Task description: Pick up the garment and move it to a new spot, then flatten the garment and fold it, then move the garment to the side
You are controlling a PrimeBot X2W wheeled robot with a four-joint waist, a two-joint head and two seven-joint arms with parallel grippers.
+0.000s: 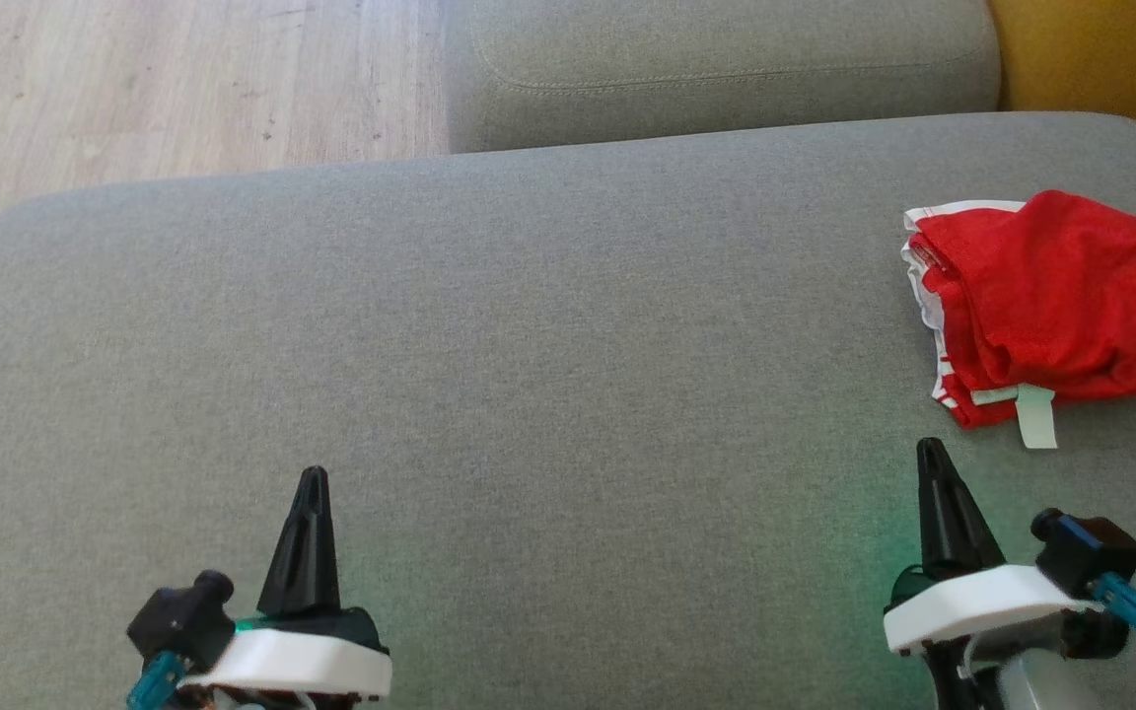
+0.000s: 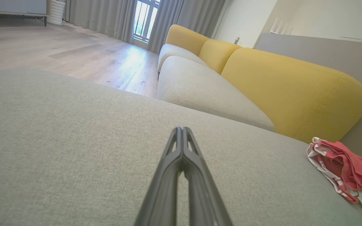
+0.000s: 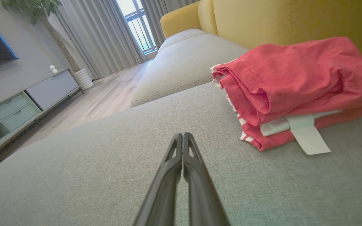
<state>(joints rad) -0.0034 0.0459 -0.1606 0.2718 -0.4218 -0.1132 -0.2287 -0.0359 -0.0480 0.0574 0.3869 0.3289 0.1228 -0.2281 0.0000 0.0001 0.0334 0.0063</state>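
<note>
**Item:** garment [image 1: 1051, 296], red with white trim, lying in loose folds, white label [image 1: 1036, 419] sticking out.
**Location:** far right of the grey cushion [image 1: 529, 345].
**Left end effector** [image 1: 313, 480]: fingers pressed together, empty, at the cushion's front left.
**Right end effector** [image 1: 930, 452]: fingers pressed together, empty, at the cushion's front right, just short of the garment.
**Risks:**
- Fingers that meet the cloth unparted would likely shove and rumple it.
- A pinch on the top layer or label alone could let the folds spill open.
</note>
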